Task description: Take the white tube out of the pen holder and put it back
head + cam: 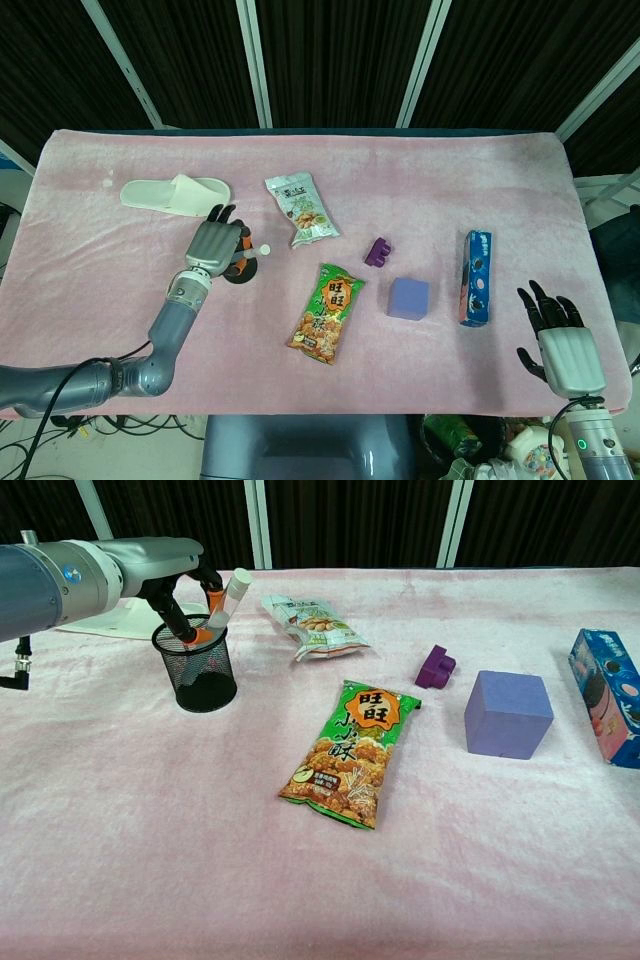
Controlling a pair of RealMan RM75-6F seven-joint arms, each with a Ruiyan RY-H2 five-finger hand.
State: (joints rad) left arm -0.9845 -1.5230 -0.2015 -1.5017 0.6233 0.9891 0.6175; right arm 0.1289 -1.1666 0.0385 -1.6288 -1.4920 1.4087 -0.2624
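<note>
A black mesh pen holder (203, 670) stands at the left of the pink cloth; from the head view only a part of it (241, 274) shows under my hand. The white tube (233, 588) leans up and to the right out of its mouth, lower end still inside, and its round top (264, 248) shows from above. My left hand (190, 585) (213, 243) hovers over the holder and pinches the tube near its upper part, with something orange by the fingers. Far off at the front right edge, my right hand (562, 340) holds nothing, fingers spread.
A white slipper (175, 192) lies behind the holder. To its right are a nut bag (312, 625), a green and orange snack bag (348, 752), a small purple piece (436, 666), a purple cube (508, 714) and a blue biscuit box (610, 695).
</note>
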